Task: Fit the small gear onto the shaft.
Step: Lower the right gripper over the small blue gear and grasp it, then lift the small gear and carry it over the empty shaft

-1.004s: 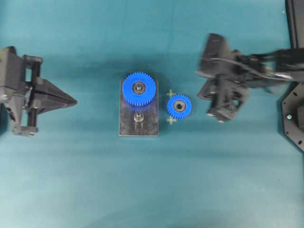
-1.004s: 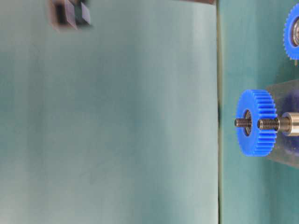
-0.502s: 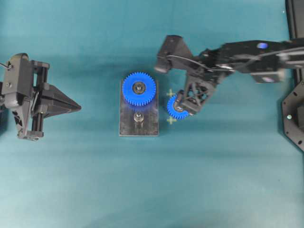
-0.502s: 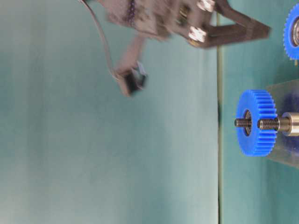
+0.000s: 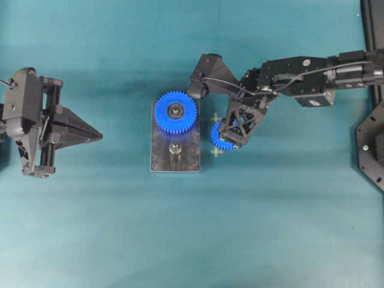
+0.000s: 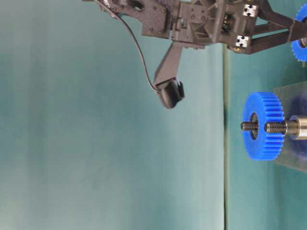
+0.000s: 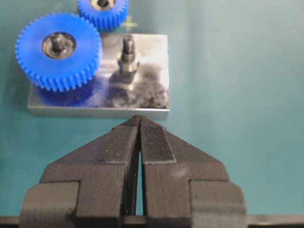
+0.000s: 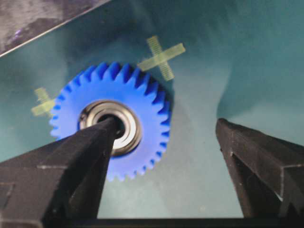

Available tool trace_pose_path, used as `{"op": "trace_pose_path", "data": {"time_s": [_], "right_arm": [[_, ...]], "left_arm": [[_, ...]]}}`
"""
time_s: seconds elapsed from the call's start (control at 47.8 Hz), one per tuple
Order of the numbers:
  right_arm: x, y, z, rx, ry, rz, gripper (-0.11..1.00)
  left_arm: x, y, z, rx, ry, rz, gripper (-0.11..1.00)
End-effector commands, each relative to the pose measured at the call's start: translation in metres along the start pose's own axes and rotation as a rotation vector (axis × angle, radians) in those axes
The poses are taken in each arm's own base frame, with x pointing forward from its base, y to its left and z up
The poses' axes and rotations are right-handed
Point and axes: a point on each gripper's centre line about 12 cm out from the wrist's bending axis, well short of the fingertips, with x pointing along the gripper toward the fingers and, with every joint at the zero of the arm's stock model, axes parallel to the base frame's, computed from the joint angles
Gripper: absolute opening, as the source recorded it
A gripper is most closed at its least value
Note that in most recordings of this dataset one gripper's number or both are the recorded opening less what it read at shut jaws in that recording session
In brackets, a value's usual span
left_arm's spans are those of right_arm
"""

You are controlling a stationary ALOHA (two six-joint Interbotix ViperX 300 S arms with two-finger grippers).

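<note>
Overhead exterior view: the small bright blue toothed plastic gear with its black-and-silver bearing hub (image 5: 222, 138) lies flat on the teal tabletop (image 5: 270, 228), just beside the right edge of the dark grey rectangular metal plate (image 5: 187, 157), between two pale cross marks (image 5: 216, 152). The short silvery metal shaft (image 5: 174, 148) stands upright and bare near the plate's near end, with the larger blue toothed gear (image 5: 176, 112) seated on its own pin at the far end. The right gripper (image 5: 237, 131) hangs directly over the small gear with its jaws spread wide; the right wrist view shows one black fingertip (image 8: 95, 142) over the bearing hub and the other well clear of the teeth, nothing clamped. The left gripper (image 5: 90, 129) waits near the left edge of the tabletop with its jaws pressed together, empty, pointing toward the plate. Progress, judged from this arrangement: the approach is made, but the gear is not yet grasped; closing on it, lifting, carrying it over the shaft and lowering the bore onto the pin all remain. The working surface is a plain teal mat, and a teal backdrop (image 6: 96, 143) fills the table-level view; no more of the room is visible.
</note>
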Motion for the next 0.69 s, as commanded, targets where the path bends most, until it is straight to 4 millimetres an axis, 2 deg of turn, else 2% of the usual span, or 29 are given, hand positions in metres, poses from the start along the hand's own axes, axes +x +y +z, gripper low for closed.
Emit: {"op": "trace_pose_path", "data": {"time_s": [0.0,0.293,0.397,0.544,0.606,0.669], "right_arm": [[-0.007,0.001,0.010,0.015,-0.026,0.004,0.88],[0.000,-0.001,0.008,0.018,0.007,-0.004,0.83],[-0.001,-0.001,0.007,0.017,0.023,-0.007,0.68],[-0.004,0.001,0.006,0.023,0.029,-0.002,0.36],[-0.008,0.004,0.008,0.025,0.020,0.006,0.35],[-0.022,0.011,0.013,0.024,0.007,0.020,0.35]], "left_arm": [[-0.001,-0.001,0.010,0.004,-0.031,-0.003,0.00],[-0.001,-0.001,0.009,0.002,-0.029,-0.003,0.00],[-0.001,-0.001,0.009,0.004,-0.029,-0.002,0.00],[-0.001,-0.001,0.009,0.004,-0.029,-0.002,0.00],[-0.001,-0.001,0.009,0.004,-0.029,-0.002,0.00],[-0.001,-0.001,0.009,0.004,-0.029,-0.002,0.00]]}}
